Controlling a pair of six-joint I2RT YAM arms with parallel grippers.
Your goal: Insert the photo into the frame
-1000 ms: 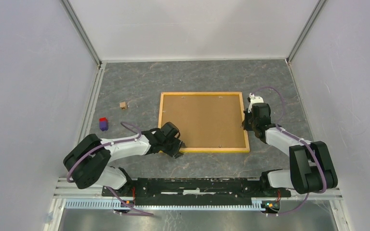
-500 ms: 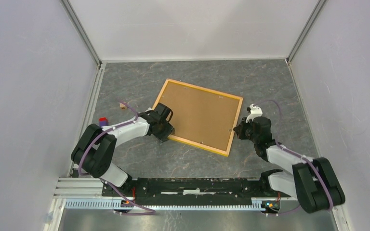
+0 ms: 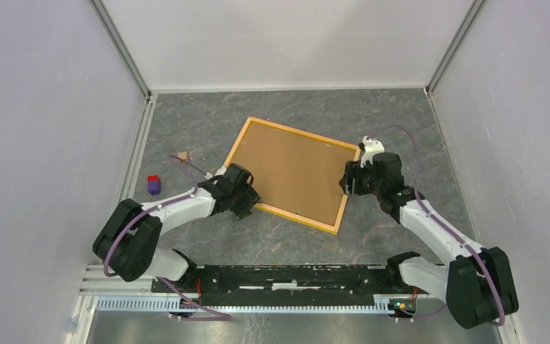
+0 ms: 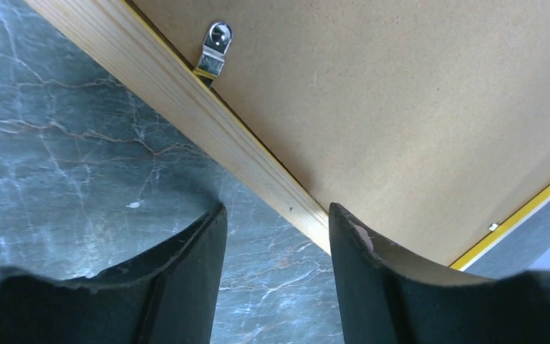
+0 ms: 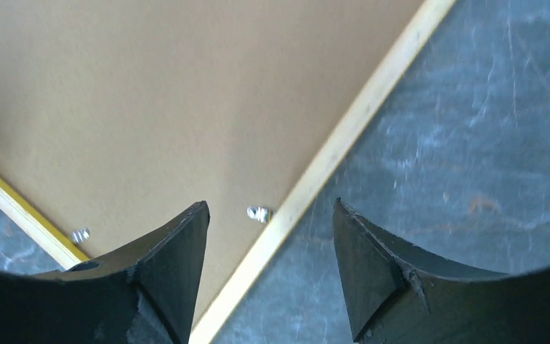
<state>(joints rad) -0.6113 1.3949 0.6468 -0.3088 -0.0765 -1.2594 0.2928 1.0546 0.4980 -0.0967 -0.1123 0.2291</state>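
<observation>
The frame (image 3: 301, 221) of light orange-yellow wood lies flat and turned askew on the grey table, back side up, with the brown backing board (image 3: 293, 172) filling it. The photo is hidden. My left gripper (image 3: 246, 202) is at the frame's near-left edge. In the left wrist view it (image 4: 276, 236) is open, the wooden edge (image 4: 186, 107) running up to its right finger (image 4: 379, 279). My right gripper (image 3: 346, 183) is at the frame's right edge. In the right wrist view it (image 5: 268, 215) is open astride the rail (image 5: 358, 115), gripping nothing.
A small purple and red block (image 3: 154, 185) and a small wooden cube (image 3: 183, 155) lie left of the frame. Metal clips (image 4: 215, 46) (image 5: 258, 213) sit along the board's edges. Grey walls close in both sides, and a metal rail (image 3: 293, 276) runs along the near edge.
The frame has turned from square to askew and has lain still since. Both grippers have opened. The right gripper let go and rose slightly; the left moved to the near-left edge.
</observation>
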